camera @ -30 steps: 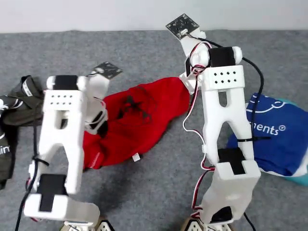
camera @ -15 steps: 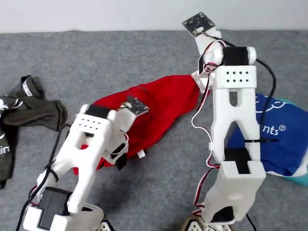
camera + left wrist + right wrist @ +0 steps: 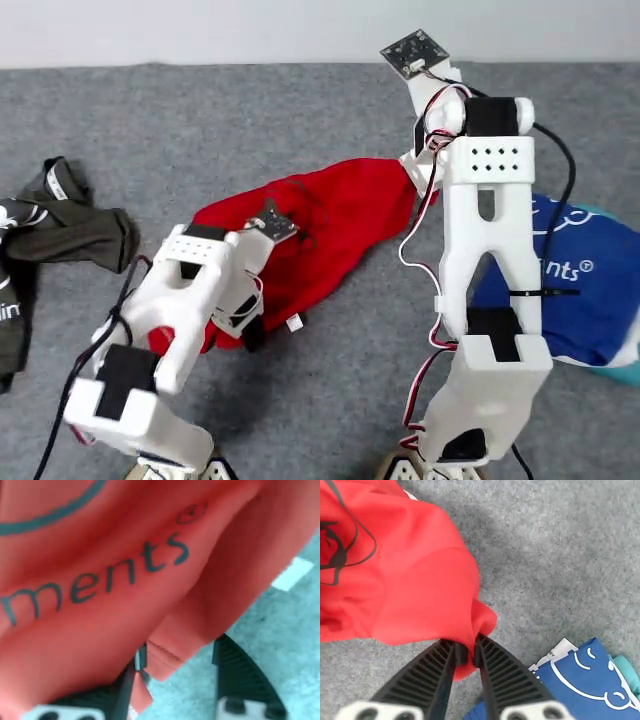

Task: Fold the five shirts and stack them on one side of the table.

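Cloth first: the red shirt (image 3: 330, 220) lies bunched across the middle of the table (image 3: 340, 390). It sits between the dark shirts (image 3: 60, 235) heaped at the high view's left edge and the blue shirt (image 3: 580, 290) at its right edge. The blue one looks folded and stacked on a teal one, so I judge you are spreading shirt 3 of 5.

Your right gripper (image 3: 466, 652) is clamped on a small pinch of the red shirt's far end, with the fabric squeezed between both jaws. Your left gripper (image 3: 175, 670) is down at the shirt's near end. Its jaws stand apart with a fold of the red hem hanging between them, closer to 1 jaw, and nothing is gripped yet.

To do this step well:
- Push the left gripper a little further onto the hem, so the fold sits deep between the jaws and not just at the tips, then close.
- Try to catch the hem edge itself, not a thick wad of layers.
- With both ends held, draw the 2 grippers apart low over the table so the shirt flattens.
- Pull gently, because the right pinch looks shallow and could slip.
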Available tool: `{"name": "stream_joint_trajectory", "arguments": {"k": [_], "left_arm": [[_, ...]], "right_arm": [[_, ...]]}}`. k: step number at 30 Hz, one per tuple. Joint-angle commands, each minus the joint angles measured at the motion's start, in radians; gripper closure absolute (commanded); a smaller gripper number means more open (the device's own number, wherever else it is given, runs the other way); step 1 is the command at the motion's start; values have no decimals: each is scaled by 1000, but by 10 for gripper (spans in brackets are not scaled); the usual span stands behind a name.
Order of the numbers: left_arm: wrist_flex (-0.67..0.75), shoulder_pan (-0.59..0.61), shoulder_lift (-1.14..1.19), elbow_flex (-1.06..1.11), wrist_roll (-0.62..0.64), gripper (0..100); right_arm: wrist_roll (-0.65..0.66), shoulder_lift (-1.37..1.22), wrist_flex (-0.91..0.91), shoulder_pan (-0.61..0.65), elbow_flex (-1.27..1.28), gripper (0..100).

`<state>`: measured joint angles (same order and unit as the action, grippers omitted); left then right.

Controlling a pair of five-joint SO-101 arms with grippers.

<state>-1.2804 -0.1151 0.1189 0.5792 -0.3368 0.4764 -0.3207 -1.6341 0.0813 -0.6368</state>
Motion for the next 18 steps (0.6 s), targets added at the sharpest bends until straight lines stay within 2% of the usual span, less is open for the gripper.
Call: {"name": "stream_joint_trajectory", "arguments": {"k": [1,5,11,15,18], "left_arm": [[-41,2,74,-73,-12,806],[-94,6,190,-166,-6,854],[-112,0,282,-265,-3,996],[-176,-2,176,-292,-3,995],[-241,-2,6,-329,-3,995]], "right_arm": [[6,41,-7,-1,-26,988],[6,44,-7,-1,-26,988],[6,107,-8,-4,-26,988],[12,153,-16,-10,-26,988],[14,183,-38,-10,-26,988]]}}
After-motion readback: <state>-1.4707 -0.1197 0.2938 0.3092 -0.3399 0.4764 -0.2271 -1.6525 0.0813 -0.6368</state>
